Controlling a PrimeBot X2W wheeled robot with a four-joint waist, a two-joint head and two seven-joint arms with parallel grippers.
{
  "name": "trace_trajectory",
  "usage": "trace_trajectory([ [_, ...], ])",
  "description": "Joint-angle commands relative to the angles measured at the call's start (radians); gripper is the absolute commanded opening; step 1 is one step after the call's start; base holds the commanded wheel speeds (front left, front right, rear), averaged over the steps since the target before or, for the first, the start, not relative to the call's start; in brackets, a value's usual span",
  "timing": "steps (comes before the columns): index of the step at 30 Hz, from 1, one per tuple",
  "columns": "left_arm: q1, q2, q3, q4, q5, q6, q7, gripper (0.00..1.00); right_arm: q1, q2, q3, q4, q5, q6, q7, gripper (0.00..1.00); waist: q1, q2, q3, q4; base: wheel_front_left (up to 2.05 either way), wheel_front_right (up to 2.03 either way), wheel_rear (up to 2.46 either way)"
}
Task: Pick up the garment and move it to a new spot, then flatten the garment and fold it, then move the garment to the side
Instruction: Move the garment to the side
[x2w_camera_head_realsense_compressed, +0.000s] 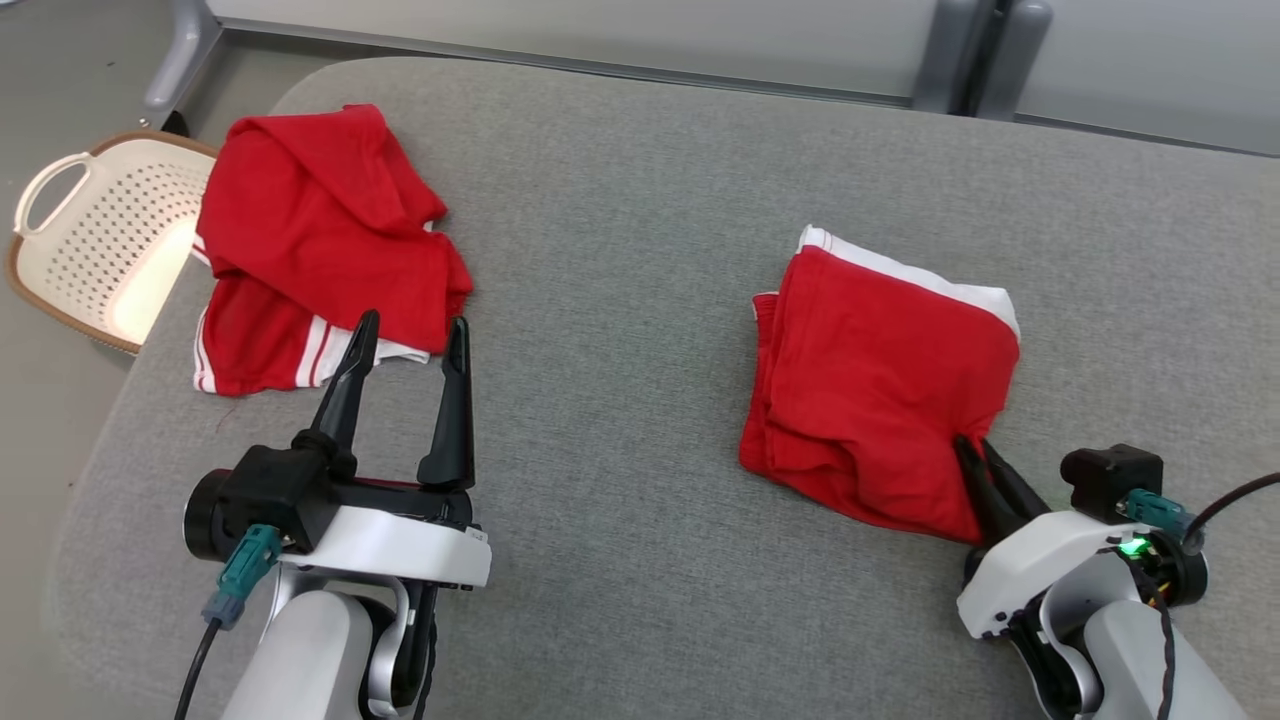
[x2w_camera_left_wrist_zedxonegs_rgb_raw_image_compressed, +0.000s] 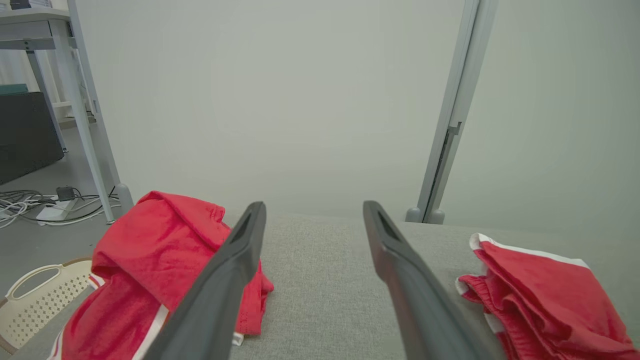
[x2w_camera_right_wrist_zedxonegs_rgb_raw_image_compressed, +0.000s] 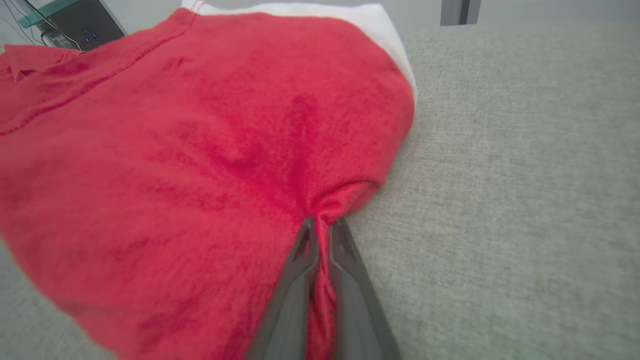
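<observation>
The folded red garment (x2w_camera_head_realsense_compressed: 880, 380) lay on the right side of the grey table (x2w_camera_head_realsense_compressed: 620, 300), its near corner pinched tight in the right gripper (x2w_camera_head_realsense_compressed: 972, 443). The left gripper (x2w_camera_head_realsense_compressed: 413, 322) hung spread and empty beside a crumpled red garment (x2w_camera_head_realsense_compressed: 320, 220) at the far left.

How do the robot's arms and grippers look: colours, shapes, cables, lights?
The left gripper and the right gripper each have two long, dark, tapered fingers and a black housing. Behind it comes a glossy white wrist shell, then a pale grey forearm. A teal plug with a black cable sits at each wrist. A small green light glows on the right wrist.
</observation>
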Motion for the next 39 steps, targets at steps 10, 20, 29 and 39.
trace_trajectory([
  [10, 0.005, 0.021, 0.03, -0.044, 0.045, -0.009, -0.003, 1.0, -0.004, -0.022, 0.112, -0.042, 0.036, -0.001, -0.057, 0.0, 0.0, 0.0, 0.011, -0.184, 0.0, 0.0, 0.0],
  [20, -0.024, 0.072, 0.026, -0.074, 0.068, -0.017, 0.024, 1.0, -0.046, -0.089, 0.254, -0.038, 0.087, -0.001, -0.093, 0.0, 0.0, 0.0, 0.029, -0.464, 0.0, 0.0, 0.0],
  [29, -0.084, 0.091, -0.022, -0.139, 0.097, -0.036, 0.088, 1.0, -0.192, -0.173, 0.361, 0.002, 0.136, -0.001, -0.134, 0.0, 0.0, 0.0, 0.119, -0.6, 0.0, 0.0, 0.0],
  [39, -0.188, 0.1, -0.067, -0.207, 0.131, -0.062, 0.133, 1.0, -0.431, -0.347, 0.474, 0.076, 0.155, -0.001, -0.174, 0.0, 0.0, 0.0, 0.264, -0.616, 0.0, 0.0, 0.0],
])
